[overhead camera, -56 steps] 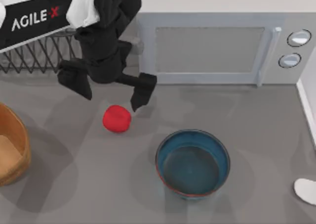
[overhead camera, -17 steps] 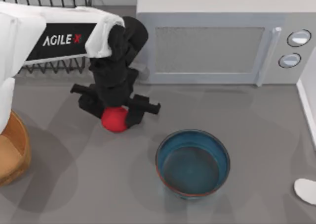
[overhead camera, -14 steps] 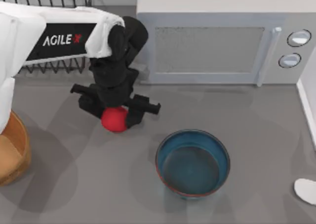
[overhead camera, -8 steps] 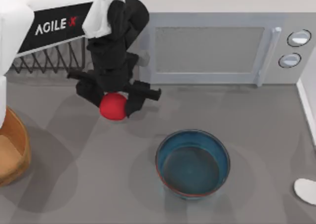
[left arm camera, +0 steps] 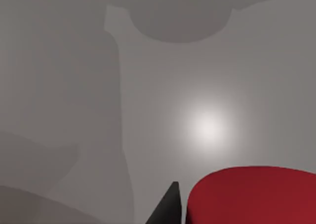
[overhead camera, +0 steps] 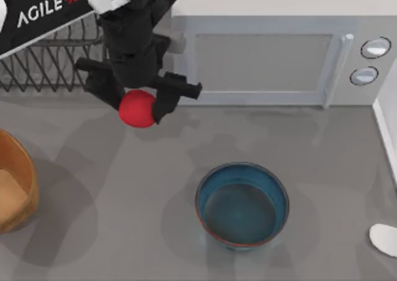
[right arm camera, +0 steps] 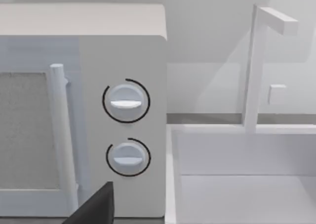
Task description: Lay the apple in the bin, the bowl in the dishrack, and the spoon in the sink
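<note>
In the top view, nearest to the camera side of the table, the white spoon (overhead camera: 384, 239) lies at the right edge, well apart from all other things. To its left stands the teal-blue bowl (overhead camera: 242, 205), upright on the grey table (overhead camera: 124, 231), with nothing inside that can be seen. At the left edge the orange-brown bin (overhead camera: 15, 188) is partly cut by the frame; its thick rim is visible.

Farther back, the left gripper (overhead camera: 138, 104) hangs over the table between the bin and the bowl, closer to the back. Its two black fingers are closed on the red apple (overhead camera: 137, 108), one finger on each side of the fruit. The apple's shadow falls on the table apart from it, so the apple is off the surface. In the left wrist view the apple (left arm camera: 254, 197) appears beside one black fingertip (left arm camera: 168, 209), with bare grey table below them.

Behind the left gripper, the black wire dishrack (overhead camera: 53, 64) stands at the back left, partly covered by the white arm with the AGILE X label. The grey microwave (overhead camera: 273, 61) stands along the back, to the right of the dishrack.

The right wrist view looks at the microwave (right arm camera: 84, 110) with its two knobs and, beside it, the white sink (right arm camera: 247, 174) with a faucet (right arm camera: 256, 61). A dark part of the right gripper (right arm camera: 96, 206) is at the edge; one cannot tell if this pincer is wide or narrow.
</note>
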